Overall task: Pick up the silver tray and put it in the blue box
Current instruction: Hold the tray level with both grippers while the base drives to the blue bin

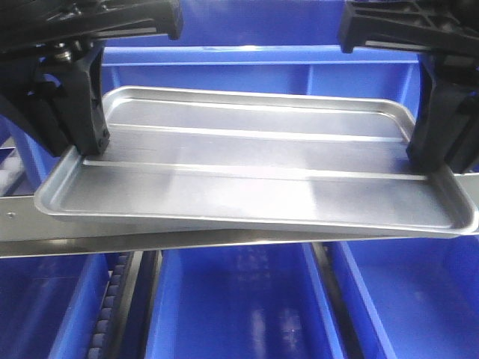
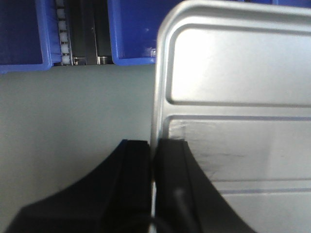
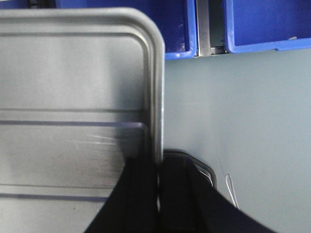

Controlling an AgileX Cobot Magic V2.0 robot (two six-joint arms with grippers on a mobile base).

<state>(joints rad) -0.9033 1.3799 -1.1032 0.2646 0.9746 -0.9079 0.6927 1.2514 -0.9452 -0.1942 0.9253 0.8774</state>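
The silver tray (image 1: 254, 176) hangs in the air, carried by its two short ends, with its near long edge dipping a little to the right. My left gripper (image 1: 90, 146) is shut on the tray's left rim. The right gripper (image 1: 426, 153) is shut on the right rim. In the left wrist view the black jaws pinch the thin rim of the tray (image 2: 233, 97) at the left gripper (image 2: 153, 145). In the right wrist view the right gripper (image 3: 159, 167) clamps the edge of the tray (image 3: 73, 87) the same way. The blue box (image 1: 247, 78) stands directly behind the tray, its rim just above the tray's far edge.
A steel rack rail (image 1: 150, 243) runs under the tray's near edge. Below it sit more blue bins (image 1: 232, 307) and a roller track (image 1: 108, 314). The wrist views show a grey surface (image 2: 73, 111) underneath, blue bin corners (image 3: 262, 24) and a curved metal rim (image 3: 206, 170) beside the right jaws.
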